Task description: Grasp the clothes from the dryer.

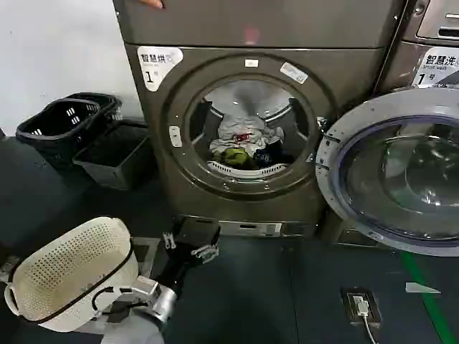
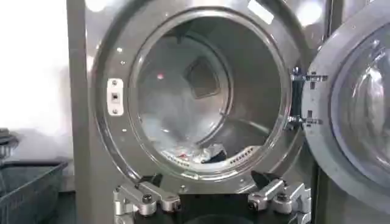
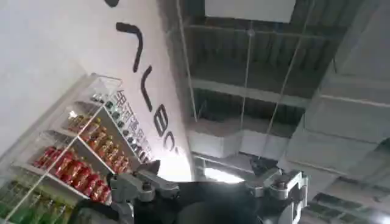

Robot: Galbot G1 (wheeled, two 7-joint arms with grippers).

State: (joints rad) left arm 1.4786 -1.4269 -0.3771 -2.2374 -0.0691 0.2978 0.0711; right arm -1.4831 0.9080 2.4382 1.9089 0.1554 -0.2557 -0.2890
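The bronze-grey dryer (image 1: 251,129) is standing with its wide round port exposed and its glass door (image 1: 398,175) swinging fully open to the right, beside a neighbouring machine (image 1: 430,50) bearing a black-lettered sticker. Inside the drum, the clothes (image 1: 244,143) are lying in a soft heap on the drum floor, white cloth on top with a yellow-green piece and dark fabric toward the front lip. To the left of the machine, dark plastic baskets (image 1: 86,132) are sitting against the wall, and a white perforated laundry basket (image 1: 72,272) is resting low in the foreground beside the robot's left arm. The left gripper (image 1: 188,244) is hovering low in front of the dryer's base panel, below the port and well apart from the clothes; its fingers (image 2: 143,198) are standing spread wide, holding and touching nothing, with the open drum framed between them. The right gripper (image 3: 210,185) is pointing up toward ceiling beams and a shelf of drinks (image 3: 79,152), its fingers likewise parted and gripping nothing.
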